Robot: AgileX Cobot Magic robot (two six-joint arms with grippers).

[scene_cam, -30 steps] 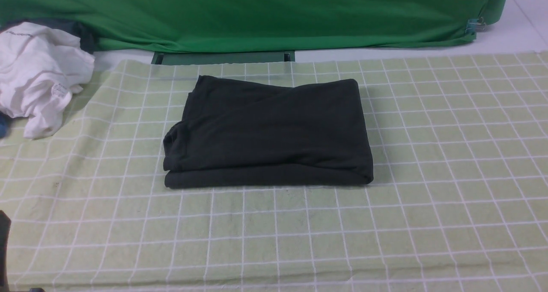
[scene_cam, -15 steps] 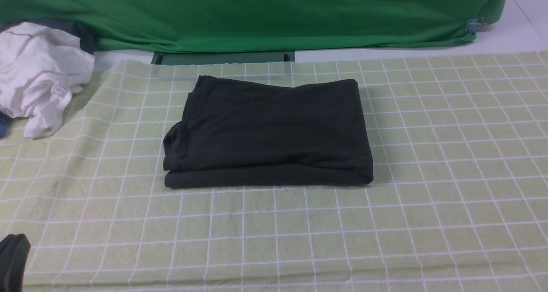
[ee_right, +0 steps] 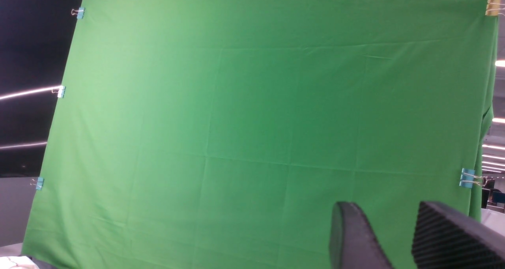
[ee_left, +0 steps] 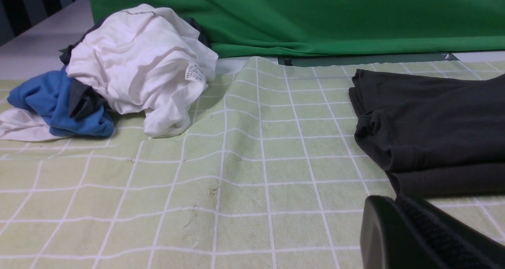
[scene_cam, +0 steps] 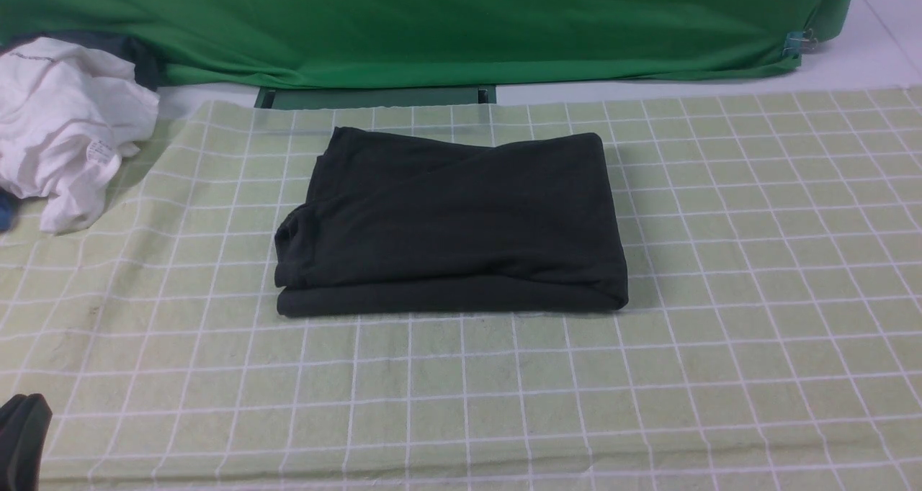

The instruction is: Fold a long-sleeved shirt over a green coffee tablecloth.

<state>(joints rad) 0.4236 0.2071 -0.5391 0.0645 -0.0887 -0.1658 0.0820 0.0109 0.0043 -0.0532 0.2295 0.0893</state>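
The long-sleeved shirt (scene_cam: 450, 224) lies folded into a black rectangle in the middle of the green coffee tablecloth (scene_cam: 720, 260); its print and neck label are hidden. In the left wrist view the shirt (ee_left: 434, 127) sits just beyond my left gripper (ee_left: 394, 201), whose fingers are pressed together with nothing between them. That gripper's tip (scene_cam: 21, 437) shows low at the front view's left corner, well apart from the shirt. My right gripper (ee_right: 384, 217) is open and empty, raised and facing the backdrop; the front view does not show it.
A crumpled white garment (scene_cam: 61, 127) with a small tag lies at the cloth's far left, on blue cloth (ee_left: 59, 103). A deep-green fabric backdrop (scene_cam: 432, 23) hangs along the far edge, held by clips (ee_right: 467, 178).
My left gripper's tip has shifted slightly right and lower in the front view's bottom-left corner, then held still. The shirt has not moved.
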